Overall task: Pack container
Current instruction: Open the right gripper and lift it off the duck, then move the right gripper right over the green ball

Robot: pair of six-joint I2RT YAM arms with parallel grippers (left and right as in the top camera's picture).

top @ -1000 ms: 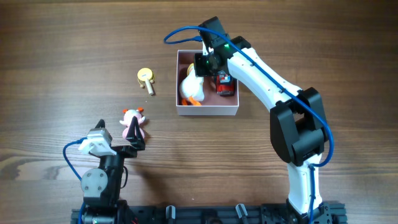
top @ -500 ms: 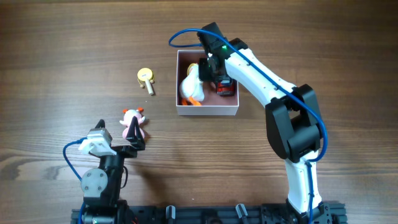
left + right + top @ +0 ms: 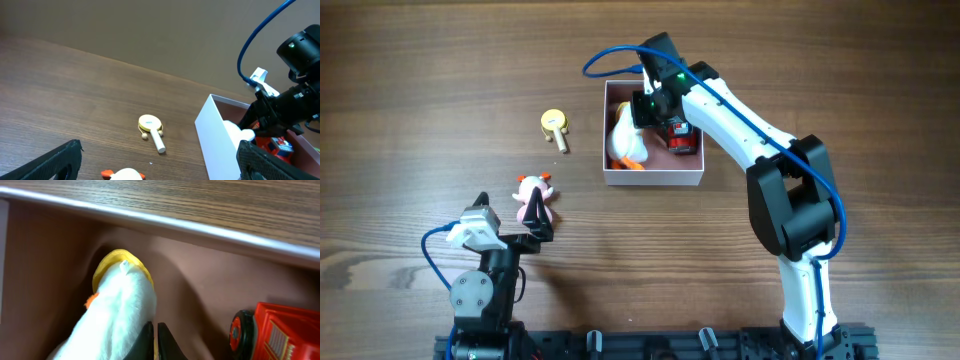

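Observation:
The container (image 3: pixel 653 181), a white-walled box with a pink inside (image 3: pixel 210 265), stands at the table's middle back. A white plush duck (image 3: pixel 625 143) with an orange bill and a red toy car (image 3: pixel 683 140) lie in it. My right gripper (image 3: pixel 648 108) reaches down into its back half, shut and empty. Its fingertips (image 3: pixel 150 342) rest against the duck (image 3: pixel 115 315), left of the car (image 3: pixel 280 330). My left gripper (image 3: pixel 510 218) stands open near the front left. A pink and white toy (image 3: pixel 534 198) lies just ahead of it, its top (image 3: pixel 127 174) showing between the wide fingers (image 3: pixel 50 162).
A yellow rattle with a white handle (image 3: pixel 556 126) lies on the wood left of the container, also visible in the left wrist view (image 3: pixel 150 129). The right arm (image 3: pixel 770 150) stretches from the front right across to the box. The container's white wall (image 3: pixel 215 140) faces the left gripper.
The right gripper shifted slightly within the back of the container beside the duck, still shut. The left arm and the toys on the table have not moved.

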